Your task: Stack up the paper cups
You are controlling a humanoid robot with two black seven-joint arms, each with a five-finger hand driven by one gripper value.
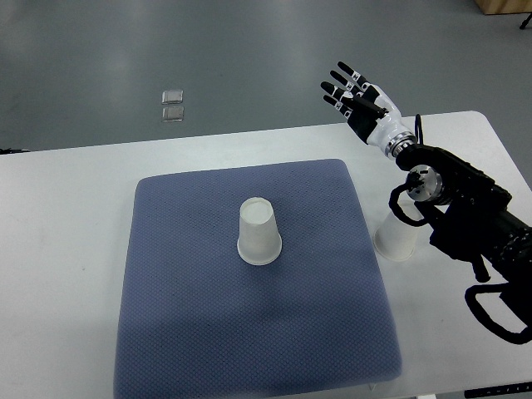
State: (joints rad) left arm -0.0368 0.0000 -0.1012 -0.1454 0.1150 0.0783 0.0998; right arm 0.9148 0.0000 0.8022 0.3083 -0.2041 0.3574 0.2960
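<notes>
A white paper cup stands upside down near the middle of the blue-grey mat. A second white cup stands on the bare table just off the mat's right edge, partly hidden under my right forearm. My right hand hovers above the table's far edge, beyond the mat's far right corner, with its fingers spread and nothing in it. It is well away from both cups. The left arm does not show.
The white table carries the mat; its far edge runs across the upper part of the picture. Beyond it lies grey floor with two small clear squares. My black right arm crosses the table's right side.
</notes>
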